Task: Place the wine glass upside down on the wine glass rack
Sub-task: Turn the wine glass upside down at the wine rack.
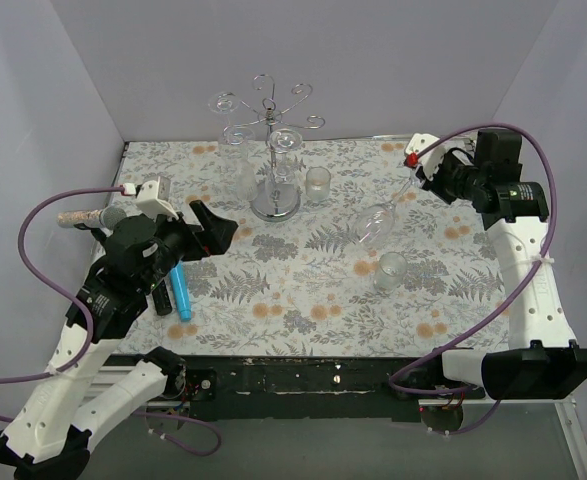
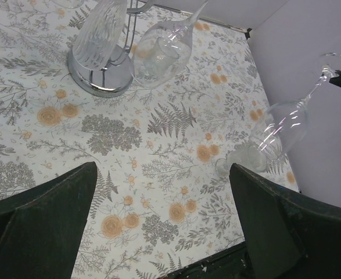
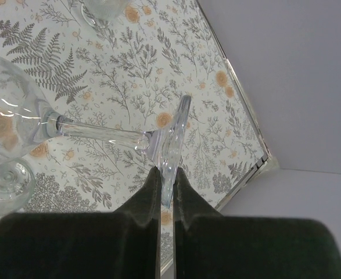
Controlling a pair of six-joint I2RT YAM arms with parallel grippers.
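Right fingers (image 3: 146,200) pinch the wine glass (image 3: 97,132) foot, bowl seemingly airborne; left fingers (image 2: 42,232) spread.

The left white-and-black jointed arm (image 1: 83,350) is leaning from its base at 7 o'clock toward 1 o'clock. Its black two-finger end effector (image 1: 221,228) is hanging with jaws spread wide. The right arm (image 1: 533,290) is reaching toward 12 o'clock, with its wrist pointing toward 9 o'clock. Its end effector (image 3: 166,177) is pinching the foot of a clear wine glass (image 3: 100,132).
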